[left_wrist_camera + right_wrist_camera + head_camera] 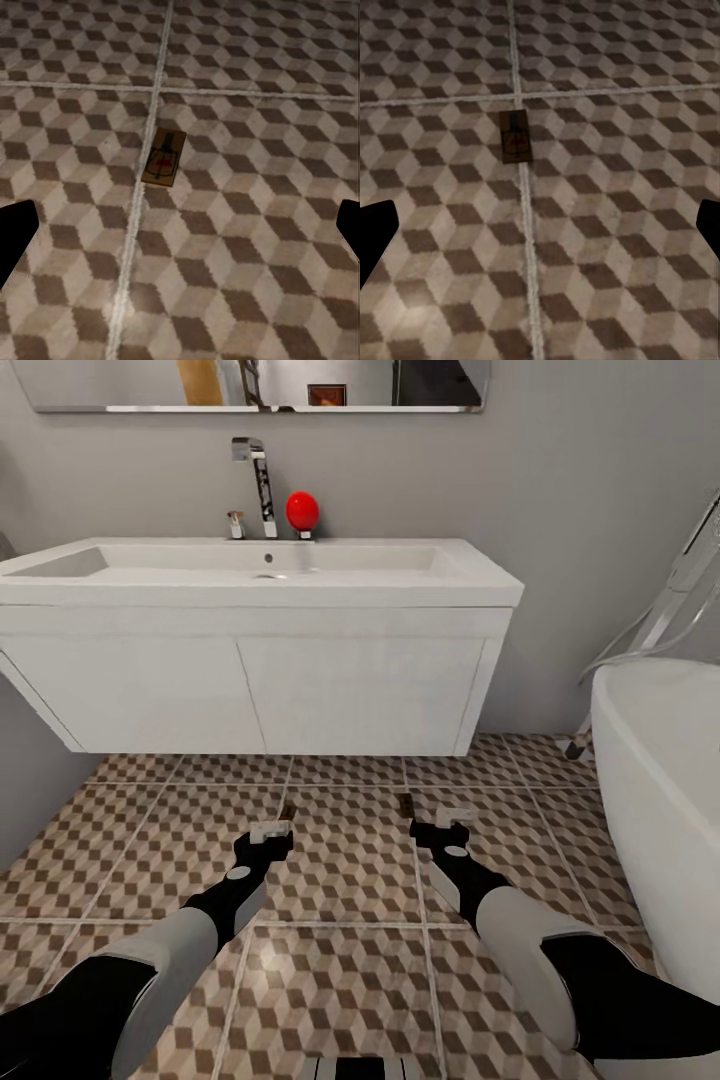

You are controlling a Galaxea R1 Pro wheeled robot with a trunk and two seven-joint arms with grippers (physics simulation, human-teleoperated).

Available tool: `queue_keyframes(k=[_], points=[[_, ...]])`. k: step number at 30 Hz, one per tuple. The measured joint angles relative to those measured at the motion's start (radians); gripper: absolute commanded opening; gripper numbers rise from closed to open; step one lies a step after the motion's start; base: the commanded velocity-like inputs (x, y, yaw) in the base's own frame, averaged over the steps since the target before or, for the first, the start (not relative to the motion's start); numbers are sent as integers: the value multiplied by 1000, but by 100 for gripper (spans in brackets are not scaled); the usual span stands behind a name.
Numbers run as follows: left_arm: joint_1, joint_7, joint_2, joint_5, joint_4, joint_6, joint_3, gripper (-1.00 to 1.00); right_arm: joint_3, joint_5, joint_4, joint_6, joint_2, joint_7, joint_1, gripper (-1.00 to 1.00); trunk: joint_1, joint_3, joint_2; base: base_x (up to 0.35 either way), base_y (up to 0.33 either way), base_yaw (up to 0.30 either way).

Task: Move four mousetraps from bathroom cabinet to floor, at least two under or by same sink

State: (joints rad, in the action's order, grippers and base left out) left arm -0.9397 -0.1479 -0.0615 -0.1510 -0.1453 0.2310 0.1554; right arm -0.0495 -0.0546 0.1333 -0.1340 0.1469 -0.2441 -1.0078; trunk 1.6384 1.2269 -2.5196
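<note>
Two mousetraps lie flat on the bathroom floor [350, 860] in front of the sink [260, 575]. One mousetrap [164, 156] rests beside a grout line just ahead of my left gripper [180, 232], which is open and empty. The other mousetrap [515, 136] lies on a grout line ahead of my right gripper [540, 229], also open and empty. In the head view both traps are small brown slivers [287, 813] [405, 803] just past my left gripper [268, 836] and my right gripper [445, 826]. The cabinet is in view.
The wall-hung sink unit has a chrome tap [255, 470] and a red object [302, 510] on its back edge. A white bathtub [660, 800] stands at the right with a shower hose [650, 625] behind it. A grey wall closes the left side.
</note>
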Motion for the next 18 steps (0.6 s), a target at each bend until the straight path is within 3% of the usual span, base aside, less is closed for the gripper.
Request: queue_keyframes(k=[18], points=[[0,0,5,-4,1,-2,0,100,0,-1,-78,2,-2,4,1,100,-8,-70,4,0,0,0]])
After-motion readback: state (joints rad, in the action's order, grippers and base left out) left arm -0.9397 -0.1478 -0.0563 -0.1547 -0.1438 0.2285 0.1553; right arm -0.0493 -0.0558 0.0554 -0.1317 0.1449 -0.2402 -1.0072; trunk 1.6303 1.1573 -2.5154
